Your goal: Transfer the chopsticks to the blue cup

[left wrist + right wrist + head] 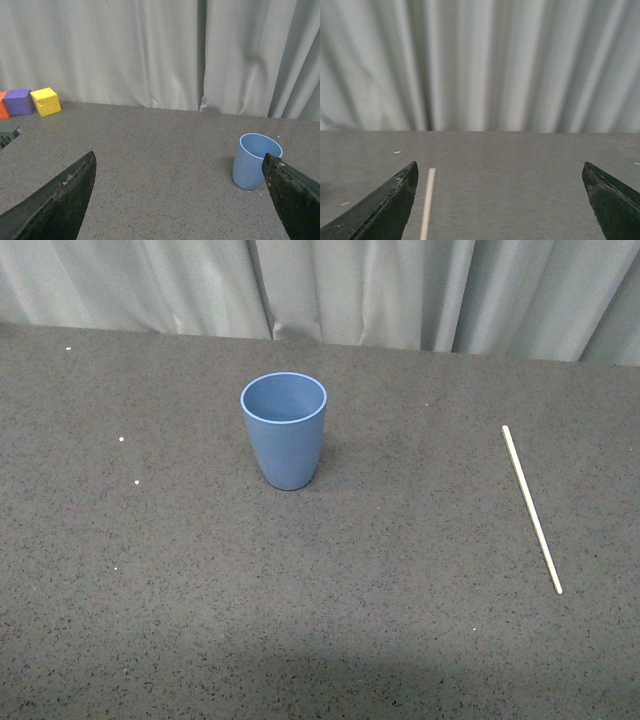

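The blue cup stands upright and empty on the grey table, a little left of centre. A single cream chopstick lies flat at the right, well apart from the cup. Neither arm shows in the front view. In the left wrist view my left gripper is open and empty, with the cup ahead beside one black fingertip. In the right wrist view my right gripper is open and empty above the table, with the chopstick lying just inside one black fingertip.
Grey curtains hang behind the table's far edge. A yellow block, a purple block and an orange block sit at the table's far side in the left wrist view. A few small white specks dot the surface.
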`<move>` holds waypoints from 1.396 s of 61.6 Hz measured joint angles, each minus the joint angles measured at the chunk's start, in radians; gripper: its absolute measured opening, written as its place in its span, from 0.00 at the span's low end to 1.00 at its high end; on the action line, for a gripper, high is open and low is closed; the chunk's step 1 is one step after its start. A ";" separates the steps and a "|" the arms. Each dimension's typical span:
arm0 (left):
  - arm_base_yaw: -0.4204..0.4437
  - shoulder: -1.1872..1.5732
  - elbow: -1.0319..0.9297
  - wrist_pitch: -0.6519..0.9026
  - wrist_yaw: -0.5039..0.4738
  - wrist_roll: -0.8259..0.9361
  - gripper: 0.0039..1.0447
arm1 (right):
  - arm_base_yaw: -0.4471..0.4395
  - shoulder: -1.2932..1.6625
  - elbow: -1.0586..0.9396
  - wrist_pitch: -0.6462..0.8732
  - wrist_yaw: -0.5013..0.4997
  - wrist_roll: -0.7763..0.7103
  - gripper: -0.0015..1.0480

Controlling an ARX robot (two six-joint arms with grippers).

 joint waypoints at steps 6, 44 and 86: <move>0.000 0.000 0.000 0.000 0.001 0.000 0.94 | -0.002 0.379 0.066 0.150 -0.109 -0.011 0.91; 0.000 0.000 0.000 0.000 0.001 0.000 0.94 | -0.073 1.454 0.628 -0.091 -0.383 0.149 0.91; 0.000 0.000 0.000 0.000 0.001 0.000 0.94 | -0.003 1.930 0.978 -0.238 -0.364 0.264 0.91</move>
